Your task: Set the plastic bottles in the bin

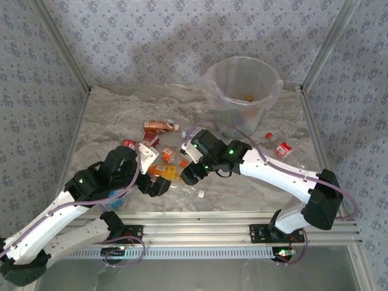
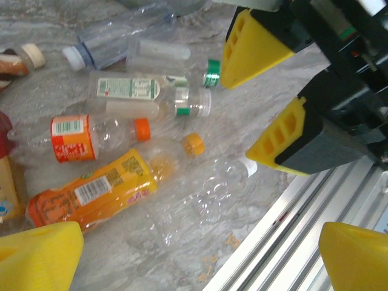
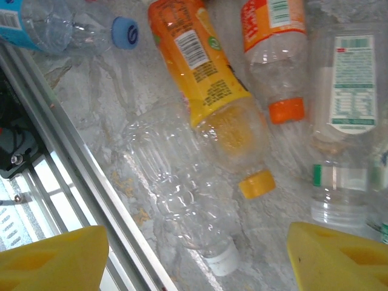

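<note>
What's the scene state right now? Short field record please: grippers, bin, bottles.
left gripper: open, holding nothing, over the bottles
right gripper: open, holding nothing, clear white-capped bottle lying between its fingers
bin: upright at the far side, something orange inside
pile of bottles: lying loose beside both grippers
red-labelled bottle: lying apart, right of the pile
task status: not done

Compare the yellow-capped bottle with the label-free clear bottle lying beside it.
The yellow-capped bottle wears an orange-yellow printed label; the clear bottle is bare. The yellow-capped bottle's cap is yellow, the clear bottle's white. The clear bottle lies nearer the metal edge rail than the yellow-capped bottle. Both lie on their sides, capped, pointing roughly the same way.
</note>
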You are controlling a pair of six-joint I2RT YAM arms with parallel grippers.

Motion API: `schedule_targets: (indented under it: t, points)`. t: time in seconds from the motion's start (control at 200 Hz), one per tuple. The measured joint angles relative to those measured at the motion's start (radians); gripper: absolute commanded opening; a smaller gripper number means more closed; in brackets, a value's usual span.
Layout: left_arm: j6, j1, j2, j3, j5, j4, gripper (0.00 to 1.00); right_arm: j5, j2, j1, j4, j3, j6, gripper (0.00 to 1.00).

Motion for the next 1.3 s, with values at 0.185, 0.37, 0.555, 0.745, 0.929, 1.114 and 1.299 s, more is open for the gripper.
schedule_targets:
  t: [0.185,0.37,0.555,0.745,0.929,1.114,1.299]
  points:
    - [0.000,0.000,-0.083,-0.016,-0.020,-0.011,0.99,0.013,0.050,0.048,0.068,-0.037,0.011,0.83]
    - [0.000,0.000,-0.129,-0.024,-0.006,-0.010,1.00,0.036,0.114,0.083,0.084,-0.053,0.019,0.85]
    - [0.000,0.000,-0.129,-0.037,0.019,-0.008,1.00,0.072,0.164,0.116,0.095,-0.052,0.018,0.85]
    - [0.000,0.000,-0.133,-0.038,0.016,-0.008,1.00,0.103,0.247,0.138,0.085,-0.033,0.014,0.83]
    - [0.000,0.000,-0.157,-0.039,0.008,-0.008,1.00,0.128,0.296,0.167,0.081,0.011,0.003,0.81]
    - [0.000,0.000,-0.160,-0.039,0.008,-0.008,1.00,0.175,0.346,0.190,0.065,0.056,-0.008,0.80]
    - [0.000,0.000,-0.160,-0.040,0.008,-0.008,1.00,0.243,0.399,0.220,0.027,0.079,-0.016,0.80]
